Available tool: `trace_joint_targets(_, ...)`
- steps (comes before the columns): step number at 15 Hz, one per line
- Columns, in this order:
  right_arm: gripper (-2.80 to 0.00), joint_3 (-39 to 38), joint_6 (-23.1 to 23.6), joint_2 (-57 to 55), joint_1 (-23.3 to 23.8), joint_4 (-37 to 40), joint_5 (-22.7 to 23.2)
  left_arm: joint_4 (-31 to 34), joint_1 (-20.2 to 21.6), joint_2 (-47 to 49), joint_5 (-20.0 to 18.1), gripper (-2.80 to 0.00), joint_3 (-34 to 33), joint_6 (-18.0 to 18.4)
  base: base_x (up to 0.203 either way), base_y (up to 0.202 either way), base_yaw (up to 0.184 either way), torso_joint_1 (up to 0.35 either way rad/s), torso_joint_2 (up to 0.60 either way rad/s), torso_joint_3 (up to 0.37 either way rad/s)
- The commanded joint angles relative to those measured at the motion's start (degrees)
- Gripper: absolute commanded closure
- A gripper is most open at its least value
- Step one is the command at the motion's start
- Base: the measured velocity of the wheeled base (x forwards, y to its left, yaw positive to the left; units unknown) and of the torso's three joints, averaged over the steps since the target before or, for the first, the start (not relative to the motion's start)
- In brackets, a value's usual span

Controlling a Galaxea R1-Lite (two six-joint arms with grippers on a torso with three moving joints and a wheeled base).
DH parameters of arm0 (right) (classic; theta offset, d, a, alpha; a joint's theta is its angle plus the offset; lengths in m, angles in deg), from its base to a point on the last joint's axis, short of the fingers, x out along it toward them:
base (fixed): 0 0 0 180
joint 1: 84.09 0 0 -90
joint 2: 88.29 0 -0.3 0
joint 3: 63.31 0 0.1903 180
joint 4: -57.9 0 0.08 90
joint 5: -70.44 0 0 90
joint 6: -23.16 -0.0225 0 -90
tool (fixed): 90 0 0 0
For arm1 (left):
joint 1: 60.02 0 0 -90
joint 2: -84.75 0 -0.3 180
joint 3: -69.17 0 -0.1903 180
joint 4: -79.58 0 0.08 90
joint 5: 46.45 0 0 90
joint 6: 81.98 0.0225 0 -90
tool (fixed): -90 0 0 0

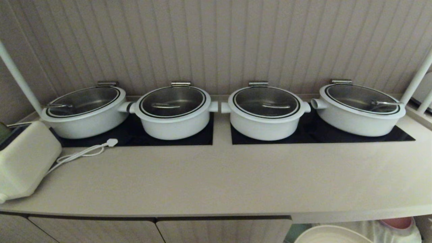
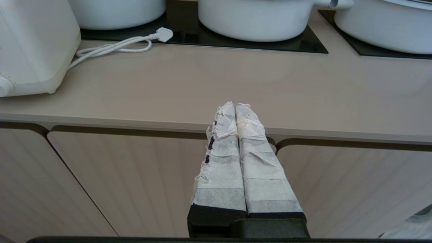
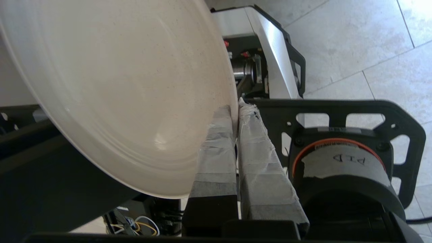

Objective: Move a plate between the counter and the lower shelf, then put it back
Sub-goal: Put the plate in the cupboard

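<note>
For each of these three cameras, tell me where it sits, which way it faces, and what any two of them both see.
Head view: on the robot's head, looking forward and down at the counter with four pots; no arm shows.
Left wrist view: behind the left hand, shut, facing the counter edge and cabinet doors.
Right wrist view: behind the right hand, pinching the plate rim; floor tiles and the robot's base lie beyond.
Shared: head and left wrist both show the counter, pots, cable and white appliance; head and right wrist both show the plate.
</note>
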Motion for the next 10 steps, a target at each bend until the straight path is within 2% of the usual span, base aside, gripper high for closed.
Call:
trace_joint_targets(1, 0.0, -0.8, -0.2, 0.5, 0.0, 0.7, 0.1, 0.0, 0.1, 0.0, 0.0, 0.0, 0.0, -0.1, 0.0, 0.0, 0.0, 0.0, 0.0, 0.0)
trace_joint_targets(10, 0.0, -1.8, -0.2, 2.3, 0.0, 2.4, 0.2, 0.0, 0.1, 0.0, 0.0, 0.0, 0.0, -0.1, 0.0, 0.0, 0.0, 0.0, 0.0, 0.0)
